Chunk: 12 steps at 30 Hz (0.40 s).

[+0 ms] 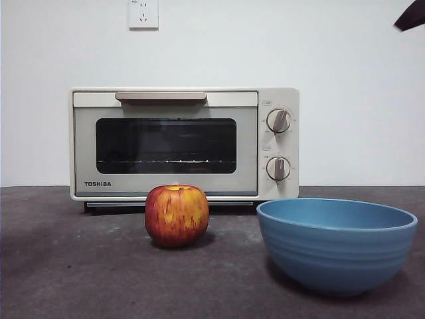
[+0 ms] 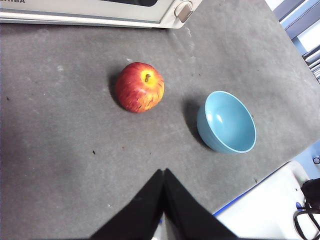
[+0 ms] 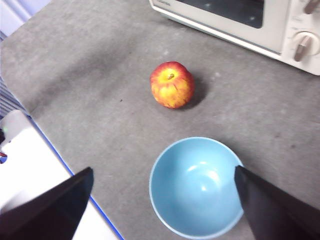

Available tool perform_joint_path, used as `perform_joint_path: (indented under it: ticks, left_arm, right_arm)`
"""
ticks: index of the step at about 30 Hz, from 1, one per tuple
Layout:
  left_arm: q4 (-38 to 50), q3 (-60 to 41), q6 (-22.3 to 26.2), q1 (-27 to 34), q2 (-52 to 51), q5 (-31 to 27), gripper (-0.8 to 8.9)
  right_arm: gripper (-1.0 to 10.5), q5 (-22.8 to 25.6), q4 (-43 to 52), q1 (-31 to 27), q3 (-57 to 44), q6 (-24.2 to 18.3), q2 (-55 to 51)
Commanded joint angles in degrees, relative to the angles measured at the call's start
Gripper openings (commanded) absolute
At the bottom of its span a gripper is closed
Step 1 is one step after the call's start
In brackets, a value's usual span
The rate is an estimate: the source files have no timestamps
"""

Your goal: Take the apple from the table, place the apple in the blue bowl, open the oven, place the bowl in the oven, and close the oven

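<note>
The red apple stands on the dark grey table, in front of the shut cream oven. To its right stands the empty blue bowl. From above, the apple and the bowl lie apart, well ahead of my left gripper, whose jaws are shut with nothing between them. My right gripper hangs open high over the bowl, the apple beyond it. In the front view only a black tip shows at the top right corner.
A wall socket sits above the oven. The oven's handle and two knobs face forward. The table's near edge with a white surface lies close on my side of the bowl.
</note>
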Motion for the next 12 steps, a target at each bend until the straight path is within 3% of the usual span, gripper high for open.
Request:
perform_joint_path:
  ticks: [1, 8, 12]
  left_arm:
    - [1.4, 1.1, 0.7, -0.2, 0.3, 0.1, 0.07]
    - [2.0, 1.1, 0.5, -0.2, 0.3, 0.1, 0.07]
    - [2.0, 1.1, 0.5, -0.2, 0.3, 0.1, 0.07]
  right_arm:
    - [4.7, 0.2, 2.8, 2.1, 1.0, 2.4, 3.2]
    - [4.7, 4.8, 13.5, 10.0, 2.2, 5.9, 14.4]
    - [4.7, 8.5, 15.5, 13.5, 6.4, 5.7, 23.3]
